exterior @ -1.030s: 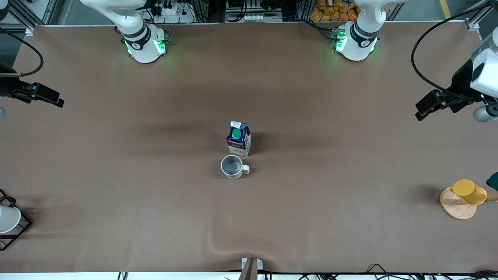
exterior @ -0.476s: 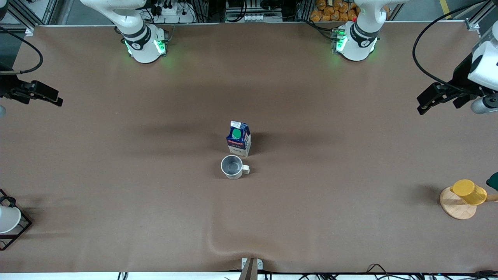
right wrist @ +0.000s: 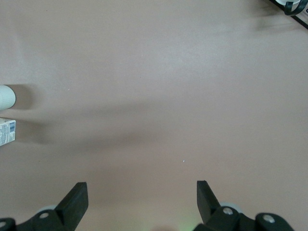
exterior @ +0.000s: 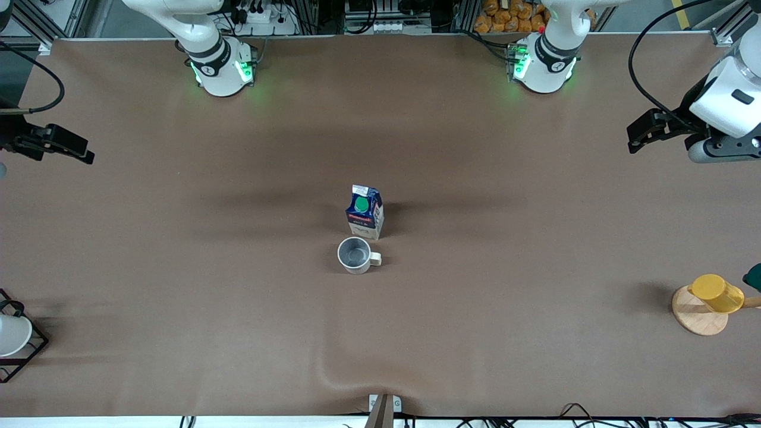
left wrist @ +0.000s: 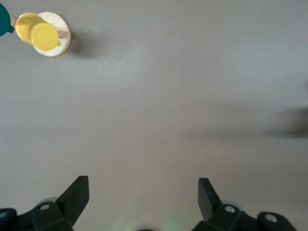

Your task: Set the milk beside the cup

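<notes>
The milk (exterior: 364, 212), a dark blue carton with a green cap, stands upright at the table's middle. The cup (exterior: 357, 255), off-white with a grey inside, stands right beside it, nearer to the front camera, its handle toward the left arm's end. In the right wrist view an edge of the milk (right wrist: 6, 132) and of the cup (right wrist: 6, 96) shows. My left gripper (exterior: 635, 138) hangs open and empty over the left arm's end of the table; its own view (left wrist: 143, 192) shows mostly bare table. My right gripper (exterior: 88, 156) hangs open and empty over the right arm's end (right wrist: 142, 192).
A yellow cup (exterior: 716, 292) hangs on a wooden mug stand with a round base at the left arm's end, also in the left wrist view (left wrist: 38, 33). A white cup in a black wire frame (exterior: 13, 334) stands at the right arm's end. The cloth wrinkles near the front edge (exterior: 333, 374).
My left gripper has drawn back toward the robots' side of the table, still open. My right gripper has barely shifted. Milk and cup have not moved.
</notes>
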